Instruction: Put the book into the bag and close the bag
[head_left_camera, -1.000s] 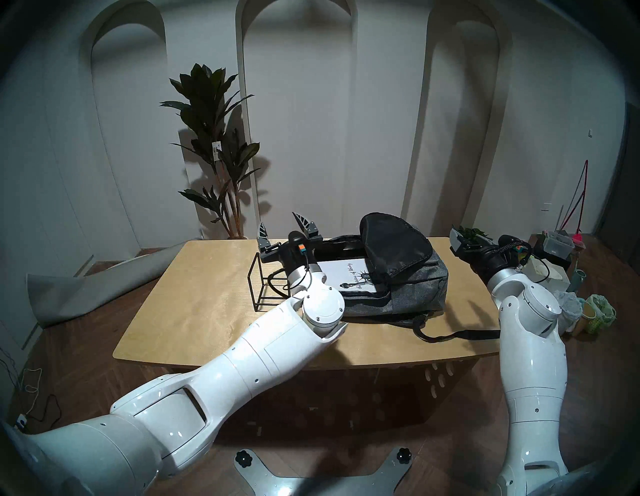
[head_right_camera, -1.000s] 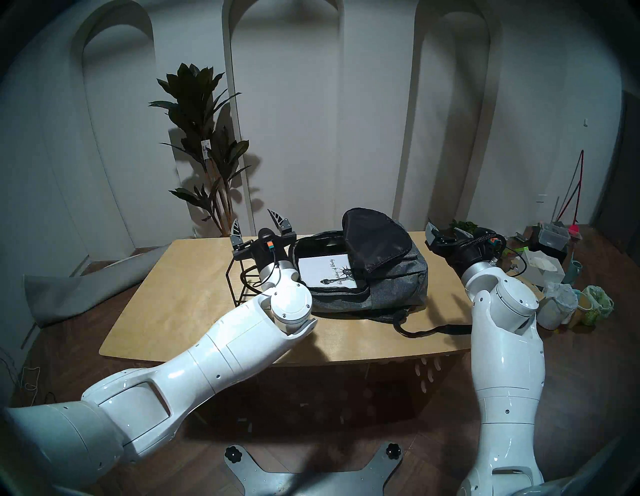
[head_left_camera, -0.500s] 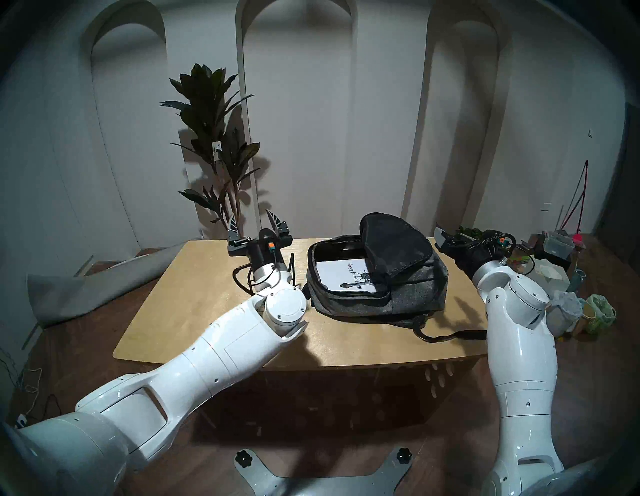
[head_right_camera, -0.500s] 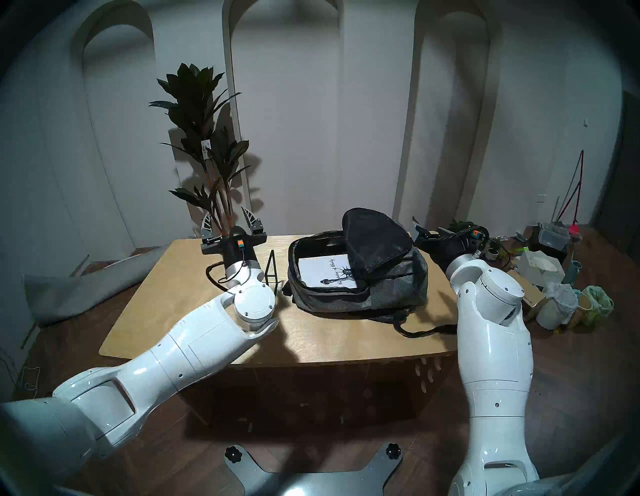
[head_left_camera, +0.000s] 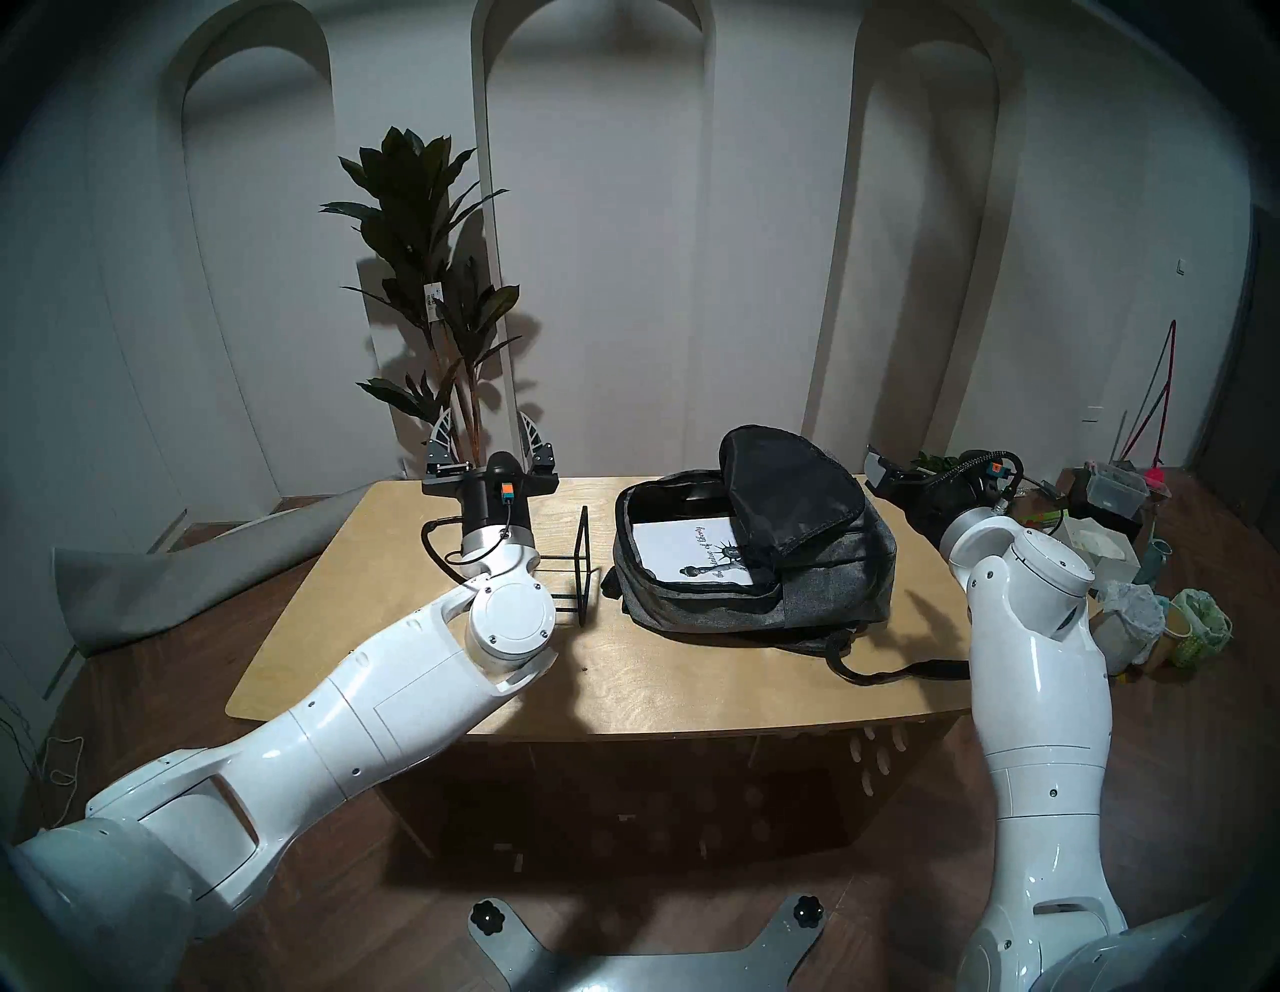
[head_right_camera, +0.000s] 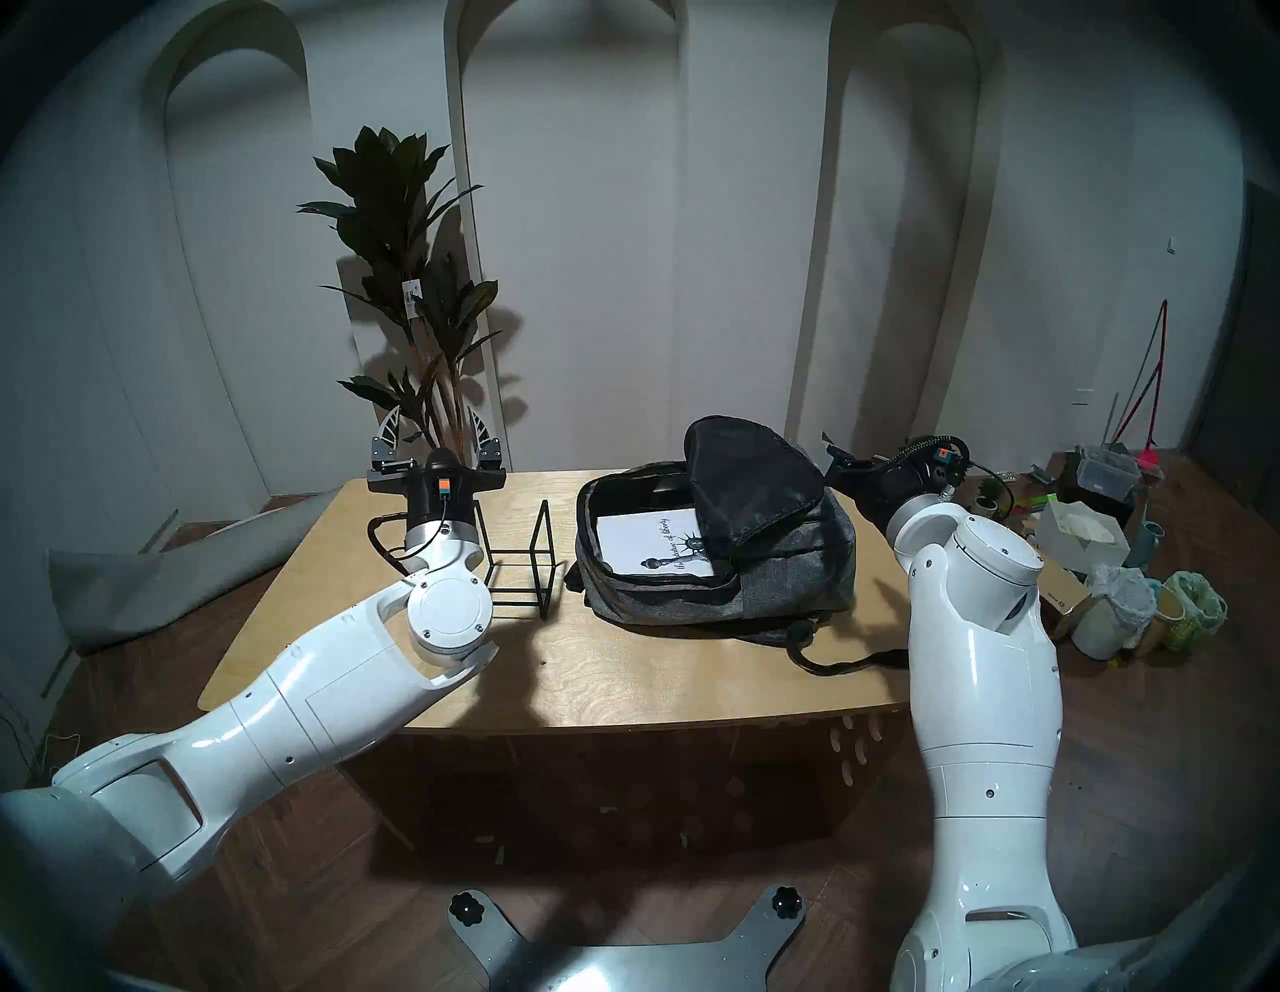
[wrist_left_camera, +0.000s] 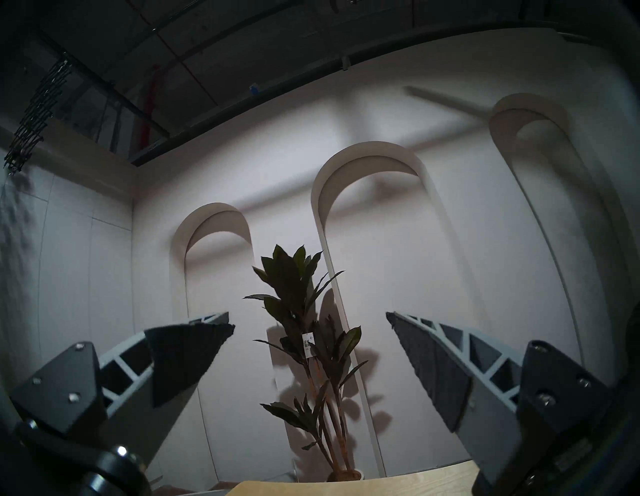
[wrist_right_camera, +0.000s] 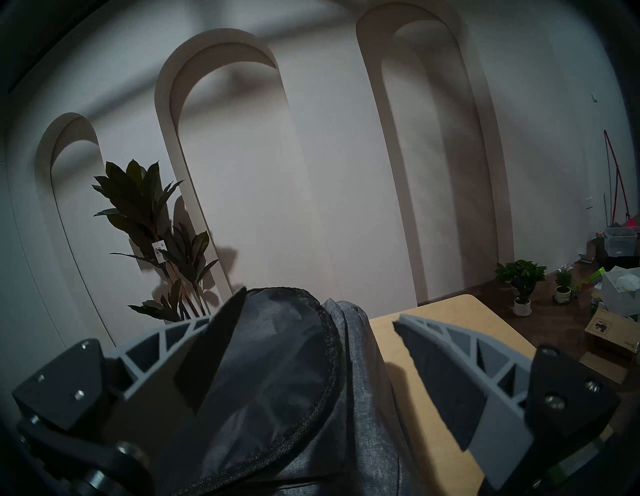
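At centre frame we count one grey heathered fabric backpack (head_left_camera: 817, 575) lying on one pale wooden table (head_left_camera: 415, 637), its black-lined flap (head_left_camera: 789, 485) thrown up and back. One large white hardcover book with a dark Statue of Liberty drawing (head_left_camera: 692, 551) lies flat inside the open main compartment, cover up, its right part tucked under the flap. One black wire-frame stand (head_left_camera: 582, 564) sits just left of the backpack, apart from it. One tall dark-leaved potted plant (head_left_camera: 429, 277) rises behind the table at upper left.

We see two white arms, one gripper each. The left gripper (head_left_camera: 487, 433), left of centre above the table's far edge, points up and away; its jaws stand spread wide and hold nothing, with only the plant and wall between them in its wrist view (wrist_left_camera: 308, 320). The right gripper (wrist_right_camera: 318, 311), at the backpack's right end, also has its jaws spread wide and empty, the flap's edge and the backpack's grey side seen between them in its wrist view; we cannot tell whether its left finger (wrist_right_camera: 194, 350) touches the fabric.
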